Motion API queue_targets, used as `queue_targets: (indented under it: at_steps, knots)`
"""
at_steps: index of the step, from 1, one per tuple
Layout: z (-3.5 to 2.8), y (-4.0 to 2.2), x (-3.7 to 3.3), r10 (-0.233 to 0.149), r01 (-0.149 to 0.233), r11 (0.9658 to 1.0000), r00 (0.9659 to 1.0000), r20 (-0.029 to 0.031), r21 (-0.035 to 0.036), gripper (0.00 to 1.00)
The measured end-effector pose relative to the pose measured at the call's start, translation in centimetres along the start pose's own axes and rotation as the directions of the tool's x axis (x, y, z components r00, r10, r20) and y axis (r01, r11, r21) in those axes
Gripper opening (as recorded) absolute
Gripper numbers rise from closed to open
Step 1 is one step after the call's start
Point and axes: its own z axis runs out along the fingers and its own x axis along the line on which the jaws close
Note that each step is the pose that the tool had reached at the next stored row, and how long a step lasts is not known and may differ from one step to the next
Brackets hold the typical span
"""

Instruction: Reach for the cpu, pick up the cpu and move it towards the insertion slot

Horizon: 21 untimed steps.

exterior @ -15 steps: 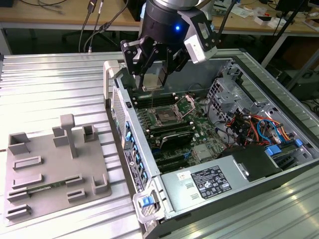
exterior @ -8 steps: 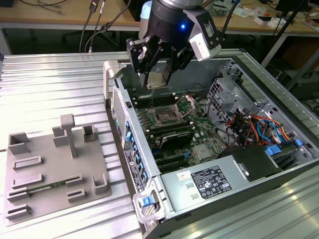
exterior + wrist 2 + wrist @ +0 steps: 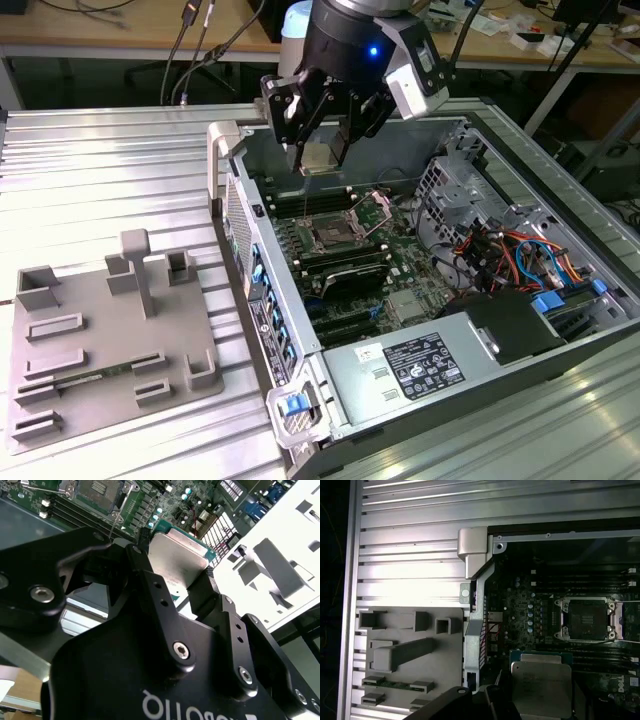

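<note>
aloft, the cpu point(image 3: 319, 157) in the gripper point(image 3: 322, 160), not yet over the insertion slot point(image 3: 334, 236)

Wooden benches point(image 3: 120, 25) behind a ribbed metal table point(image 3: 100, 180).

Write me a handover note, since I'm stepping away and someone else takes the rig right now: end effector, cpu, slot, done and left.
End effector: shut on the cpu, holding it in the air above the open computer case. Both wrist views show the chip held by its edges.
Insertion slot: on the green motherboard, below the chip in the exterior view, open and empty.
Grey tray: outside the case, on the exterior view's left.
Done: reach and pickup.
Left: carrying the cpu the rest of the way to the slot.
</note>
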Motion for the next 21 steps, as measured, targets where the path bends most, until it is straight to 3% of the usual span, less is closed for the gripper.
queue_targets:
  at_steps: [21]
  knots:
    - [0.03,0.79,-2.05,0.0,0.0,1.0,1.0,0.0,0.0,0.55]
